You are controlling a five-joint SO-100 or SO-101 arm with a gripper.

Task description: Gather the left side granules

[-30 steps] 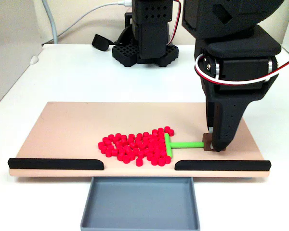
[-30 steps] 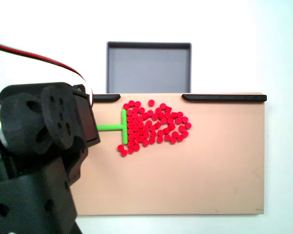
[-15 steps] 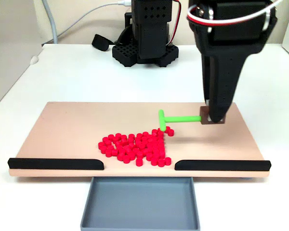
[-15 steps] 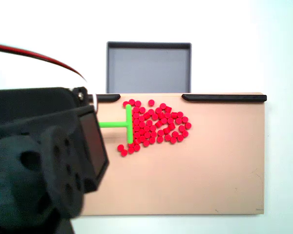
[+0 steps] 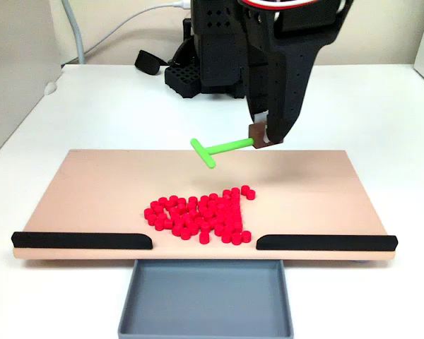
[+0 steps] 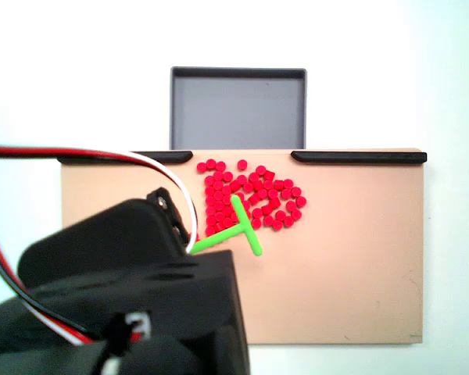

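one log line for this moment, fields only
jaws: shut on green T-stick | tool: lifted off board, above pile | granules: one cluster near gap between black rails | tray: empty

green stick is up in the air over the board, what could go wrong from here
The gripper pinches the green T-stick only by its brown end, so it could twist or slip. Lowered onto the granules rather than beside them, the crossbar may scatter them. A hard push could send some past the gap over the black rails, missing the grey tray.
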